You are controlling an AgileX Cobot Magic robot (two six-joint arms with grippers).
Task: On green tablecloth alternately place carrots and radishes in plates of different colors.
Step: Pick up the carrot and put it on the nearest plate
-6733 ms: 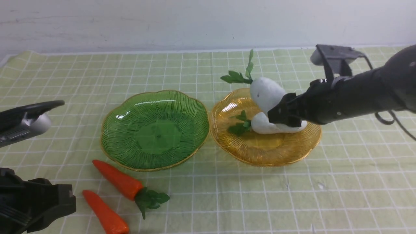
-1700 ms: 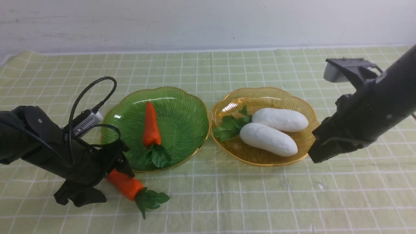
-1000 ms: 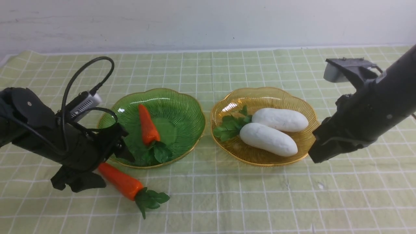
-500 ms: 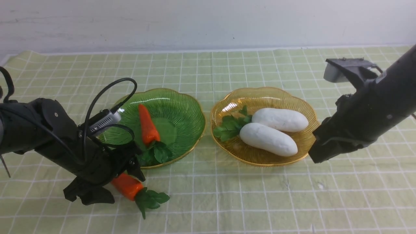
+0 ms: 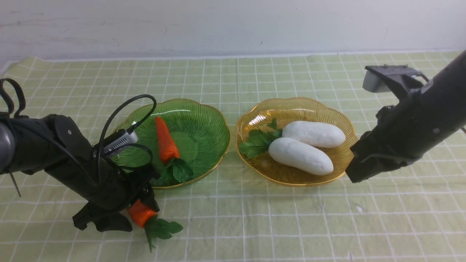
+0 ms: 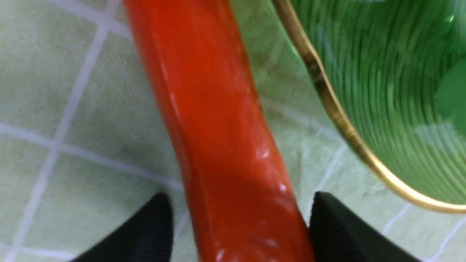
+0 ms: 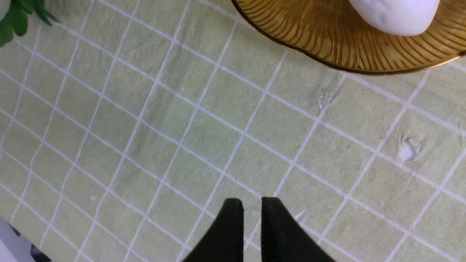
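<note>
Left wrist view: left hand [image 6: 240, 207] straddles carrot [image 6: 218, 120] beside green plate's rim [image 6: 364, 154], grip unclear; right hand [image 7: 252, 207] together.

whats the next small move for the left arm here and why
Likely finish closing the left gripper on the loose carrot: its fingers straddle the orange body beside the green plate, but a sliver of green tablecloth shows between one finger and the carrot, so the grip looks not yet firm.
</note>
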